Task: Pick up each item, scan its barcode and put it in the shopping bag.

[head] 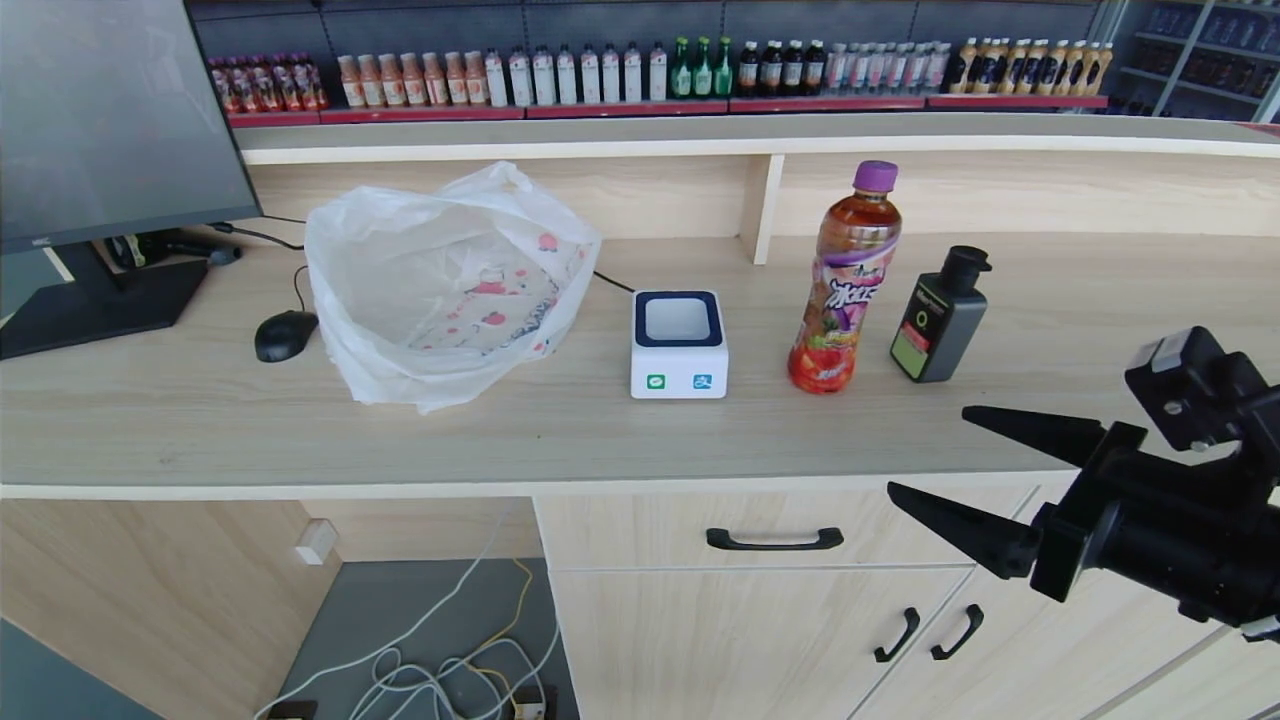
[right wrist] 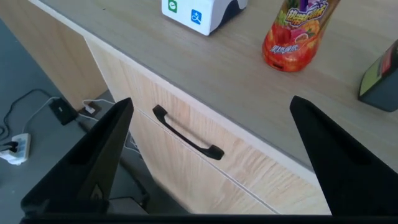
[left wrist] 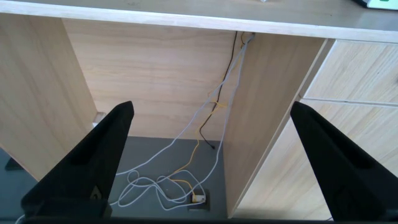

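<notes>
Hanging low before the open recess under the table, the left hand is gaping wide with nothing in its grasp, loose cables lying on the floor beyond; up on the table, a computer mouse is sitting just beside the shopping bag, which is standing open and slumped, with no item showing plainly inside it; the scanner is sitting near the bag's right side, its window facing up; further right the drink bottle is standing upright, with the dark pump bottle standing just beside it and not touching it; at the far right the right hand is hovering off the table's front edge, released and empty, pointing toward the two bottles. Judging from this, the task is only beginning; both items are waiting untouched on the table, so each is needing its pick-up, its scan and its drop into the bag.
</notes>
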Controlling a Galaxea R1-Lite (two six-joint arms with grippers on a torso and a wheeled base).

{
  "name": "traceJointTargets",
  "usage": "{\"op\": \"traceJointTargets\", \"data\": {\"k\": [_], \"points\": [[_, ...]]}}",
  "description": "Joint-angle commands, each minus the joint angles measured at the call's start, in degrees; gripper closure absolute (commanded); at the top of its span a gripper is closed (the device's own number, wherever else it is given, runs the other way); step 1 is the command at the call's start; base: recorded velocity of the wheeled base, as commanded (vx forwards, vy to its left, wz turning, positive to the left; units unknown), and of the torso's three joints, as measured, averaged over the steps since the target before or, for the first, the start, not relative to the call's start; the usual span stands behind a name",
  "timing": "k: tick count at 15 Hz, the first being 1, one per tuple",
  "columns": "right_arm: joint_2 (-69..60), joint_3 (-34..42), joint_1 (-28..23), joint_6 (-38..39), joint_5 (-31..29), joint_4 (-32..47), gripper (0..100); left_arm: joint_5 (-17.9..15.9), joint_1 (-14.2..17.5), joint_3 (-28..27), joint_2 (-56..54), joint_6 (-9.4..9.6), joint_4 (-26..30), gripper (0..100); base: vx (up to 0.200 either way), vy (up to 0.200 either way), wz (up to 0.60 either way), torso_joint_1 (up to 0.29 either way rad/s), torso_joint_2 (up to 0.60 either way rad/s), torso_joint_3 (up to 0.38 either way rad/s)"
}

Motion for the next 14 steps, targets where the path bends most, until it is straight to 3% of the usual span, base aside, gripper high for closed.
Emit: {"op": "traceJointTargets", "data": {"k": [1, 6, 8, 11, 14], "points": [[2.4, -0.5, 0.1, 0.0, 0.0, -1.6, 0, 0.0, 0.0, 0.0, 0.0, -0.01, 0.0, 0, 0.0, 0.0, 0.0, 0.0, 0.0, 0.0], [11.1, -1.5, 0.1, 0.5, -4.1, -14.9, 0, 0.0, -0.1, 0.0, 0.0, -0.01, 0.0, 0, 0.0, 0.0, 0.0, 0.0, 0.0, 0.0], [17.3, -3.0, 1.8, 0.9, -7.0, -24.0, 0, 0.0, 0.0, 0.0, 0.0, -0.01, 0.0, 0, 0.0, 0.0, 0.0, 0.0, 0.0, 0.0], [27.6, -4.1, 5.7, 5.8, -16.0, -39.6, 0, 0.0, 0.0, 0.0, 0.0, -0.01, 0.0, 0, 0.0, 0.0, 0.0, 0.0, 0.0, 0.0], [32.0, -9.2, 5.3, 9.8, -21.7, -43.0, 0, 0.0, 0.0, 0.0, 0.0, -0.01, 0.0, 0, 0.0, 0.0, 0.0, 0.0, 0.0, 0.0]]}}
